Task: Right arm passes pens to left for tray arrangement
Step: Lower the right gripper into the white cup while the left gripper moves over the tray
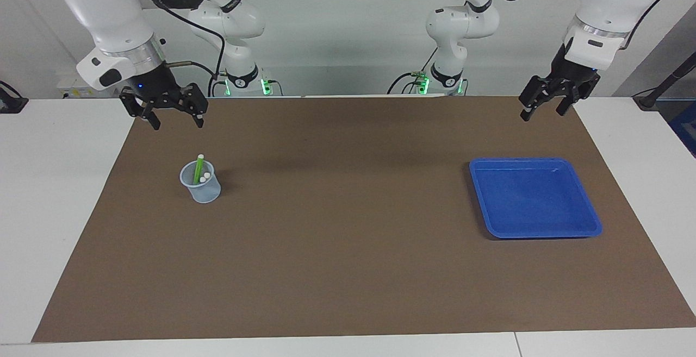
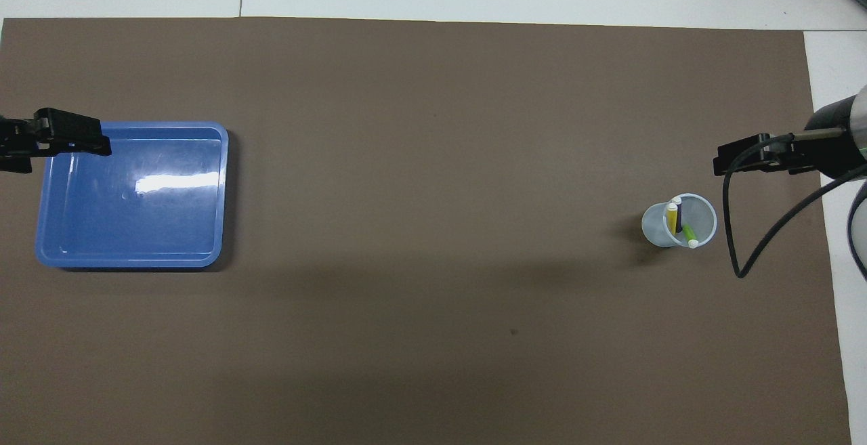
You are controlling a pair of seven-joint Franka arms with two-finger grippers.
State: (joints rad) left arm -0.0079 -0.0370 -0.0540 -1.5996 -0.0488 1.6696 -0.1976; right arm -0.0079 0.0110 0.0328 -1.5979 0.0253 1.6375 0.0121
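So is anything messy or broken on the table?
No, nothing stands out. The pens stand in the cup, the tray lies flat, and the right gripper and left gripper hang open.

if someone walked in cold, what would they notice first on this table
Probably the bright blue tray, lying with nothing in it on the brown mat toward the left arm's end of the table. Next, the small translucent cup toward the right arm's end, with the pens standing in it. Both end effectors hang open and hold nothing: the right end effector is up near the cup, the left end effector near the tray.
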